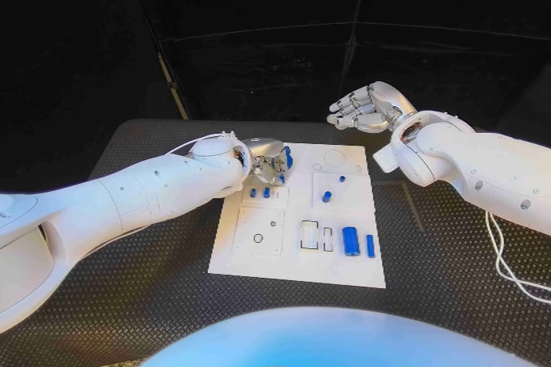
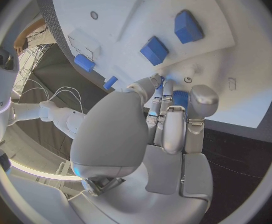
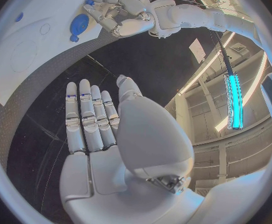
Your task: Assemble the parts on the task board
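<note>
The white task board (image 1: 296, 265) lies mid-table. My left hand (image 1: 267, 162) is low over its far left corner, its fingertips (image 2: 173, 119) closed on a small blue part; a round blue part (image 2: 180, 98) stands beside the hand (image 1: 287, 155). Two small blue parts (image 1: 259, 193) sit just nearer me than that hand. More blue parts lie at the board's middle (image 1: 326, 197) and near right (image 1: 350, 241). My right hand (image 1: 365, 107) hangs in the air beyond the board's far right corner. Its fingers (image 3: 89, 117) are stretched out and hold nothing.
The board carries empty recesses and outlines (image 1: 259, 238) on its near left part. Black textured table (image 1: 150, 287) surrounds the board. A white cable (image 1: 506, 263) trails off the right arm at the table's right side.
</note>
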{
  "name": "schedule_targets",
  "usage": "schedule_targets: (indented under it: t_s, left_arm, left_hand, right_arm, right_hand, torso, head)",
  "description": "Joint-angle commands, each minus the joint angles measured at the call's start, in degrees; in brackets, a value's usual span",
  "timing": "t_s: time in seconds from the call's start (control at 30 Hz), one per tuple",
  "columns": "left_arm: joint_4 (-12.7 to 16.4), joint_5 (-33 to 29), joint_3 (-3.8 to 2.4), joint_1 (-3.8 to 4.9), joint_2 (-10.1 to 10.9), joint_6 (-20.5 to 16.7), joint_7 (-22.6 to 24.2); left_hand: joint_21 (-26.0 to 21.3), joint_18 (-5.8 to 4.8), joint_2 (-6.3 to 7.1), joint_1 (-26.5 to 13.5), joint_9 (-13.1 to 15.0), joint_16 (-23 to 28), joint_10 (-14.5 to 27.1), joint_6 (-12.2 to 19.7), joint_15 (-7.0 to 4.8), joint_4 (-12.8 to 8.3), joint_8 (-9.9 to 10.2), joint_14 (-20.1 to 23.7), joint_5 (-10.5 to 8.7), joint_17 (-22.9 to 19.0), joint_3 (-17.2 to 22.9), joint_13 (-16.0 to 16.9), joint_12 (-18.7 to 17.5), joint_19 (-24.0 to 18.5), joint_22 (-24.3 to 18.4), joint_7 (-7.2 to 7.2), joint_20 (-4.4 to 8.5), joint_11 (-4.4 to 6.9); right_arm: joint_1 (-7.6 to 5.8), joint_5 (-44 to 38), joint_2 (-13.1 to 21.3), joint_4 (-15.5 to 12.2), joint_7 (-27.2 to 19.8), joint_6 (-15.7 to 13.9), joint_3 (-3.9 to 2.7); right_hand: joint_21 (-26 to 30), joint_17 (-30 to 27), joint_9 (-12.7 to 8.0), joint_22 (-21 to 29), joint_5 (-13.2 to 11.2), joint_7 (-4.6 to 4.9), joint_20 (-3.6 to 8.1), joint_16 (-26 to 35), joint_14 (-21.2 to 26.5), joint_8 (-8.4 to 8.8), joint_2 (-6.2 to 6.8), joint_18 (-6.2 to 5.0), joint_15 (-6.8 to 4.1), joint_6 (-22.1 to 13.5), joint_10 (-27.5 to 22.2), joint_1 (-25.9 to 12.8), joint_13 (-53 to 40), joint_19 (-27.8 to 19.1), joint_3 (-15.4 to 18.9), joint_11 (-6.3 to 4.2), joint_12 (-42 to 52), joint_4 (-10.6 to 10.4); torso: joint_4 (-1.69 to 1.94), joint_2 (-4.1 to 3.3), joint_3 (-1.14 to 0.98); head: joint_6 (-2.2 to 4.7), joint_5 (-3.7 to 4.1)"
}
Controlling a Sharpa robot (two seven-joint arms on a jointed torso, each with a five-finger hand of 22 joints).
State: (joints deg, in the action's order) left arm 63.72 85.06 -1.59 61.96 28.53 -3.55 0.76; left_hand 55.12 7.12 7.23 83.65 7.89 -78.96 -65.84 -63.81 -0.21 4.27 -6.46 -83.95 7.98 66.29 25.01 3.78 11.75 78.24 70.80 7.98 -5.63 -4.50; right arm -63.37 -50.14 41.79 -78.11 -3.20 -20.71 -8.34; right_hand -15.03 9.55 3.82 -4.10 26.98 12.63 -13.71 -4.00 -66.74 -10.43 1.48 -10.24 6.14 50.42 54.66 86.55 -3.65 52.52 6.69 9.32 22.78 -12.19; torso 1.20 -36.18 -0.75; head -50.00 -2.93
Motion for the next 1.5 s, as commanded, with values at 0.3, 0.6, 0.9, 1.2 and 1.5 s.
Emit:
schedule_targets:
  t_s: [0.3,0.6,0.9,1.2,1.5]
  left_arm:
    - [4.9,-1.4,-2.68,0.19,4.2,-1.9,0.4]
    - [6.4,-1.6,-3.04,0.18,7.7,-0.9,-0.7]
    - [6.2,-2.6,-3.05,0.12,8.6,-0.1,-1.2]
    - [5.3,-3.4,-3.05,-0.46,7.6,0.0,-1.1]
    - [4.1,-3.5,-3.04,-1.11,6.6,1.6,-1.8]
  left_hand:
    - [0.7,-0.41,0.52,-1.3,-0.2,-0.4,-0.6,-0.1,0.11,0.6,0.4,-0.9,-0.28,-0.1,-0.1,0.1,-0.7,0.0,0.3,0.00,-0.16,0.10]
    - [0.9,-0.44,0.54,-1.2,-0.2,-0.5,-0.7,-0.1,0.09,0.5,0.5,-1.0,-0.26,0.0,0.0,0.1,-0.8,0.1,0.5,0.02,-0.16,0.11]
    - [0.8,-0.42,0.55,-1.1,-0.2,-0.5,-0.8,-0.1,0.07,0.4,0.5,-1.0,-0.23,0.0,0.1,0.1,-0.8,0.1,0.5,0.04,-0.15,0.13]
    - [0.6,-0.38,0.67,-1.3,-0.2,-0.4,-0.9,-0.2,0.09,0.4,0.6,-1.0,-0.28,-0.2,0.2,0.1,-1.0,0.0,0.4,0.08,-0.15,0.07]
    - [0.5,-0.36,0.81,-1.5,-0.2,-0.4,-0.9,-0.3,0.11,0.4,0.6,-0.9,-0.35,-0.3,0.1,0.1,-1.1,0.0,0.4,0.08,-0.16,0.06]
  right_arm:
    - [-0.09,0.2,0.1,0.7,-0.3,-0.7,-0.04]
    - [-0.07,0.3,0.1,1.0,-0.4,-0.7,-0.04]
    - [0.02,0.3,0.0,1.0,-0.4,-0.5,-0.04]
    - [0.04,0.3,-0.1,1.0,-0.4,-0.5,-0.03]
    - [0.05,0.3,-0.1,0.9,-0.4,-0.4,-0.03]
  right_hand:
    - [0.4,-0.1,-0.1,0.1,0.3,0.42,0.06,0.1,0.1,0.33,-0.28,-0.25,0.35,-0.1,-0.4,-0.1,0.1,0.3,-0.5,0.04,-0.3,-0.1]
    - [0.4,-0.1,-0.1,0.1,0.3,0.42,0.06,0.1,0.1,0.33,-0.30,-0.25,0.35,-0.1,-0.4,-0.1,0.1,0.3,-0.5,0.04,-0.3,-0.1]
    - [0.4,-0.1,-0.1,0.1,0.3,0.42,0.06,0.1,0.1,0.33,-0.30,-0.25,0.35,-0.1,-0.4,-0.1,0.1,0.3,-0.5,0.04,-0.3,-0.1]
    - [0.5,-0.1,0.0,0.1,0.3,0.42,0.07,0.1,0.1,0.33,-0.37,-0.25,0.34,-0.1,-0.4,-0.1,0.1,0.4,-0.6,0.03,-0.3,-0.1]
    - [0.5,-0.1,0.0,0.1,0.3,0.42,0.07,0.1,0.1,0.33,-0.37,-0.25,0.34,-0.1,-0.4,-0.1,0.1,0.4,-0.6,0.03,-0.3,-0.1]
  torso:
    - [-0.07,-0.16,0.02]
    - [-0.03,-0.13,0.01]
    - [-0.13,-0.13,-0.02]
    - [-0.20,-0.13,-0.04]
    - [-0.16,-0.11,-0.05]
  head:
    - [0.00,-0.32]
    - [0.00,-0.66]
    - [0.00,-0.87]
    - [0.00,-0.87]
    - [0.00,-0.88]
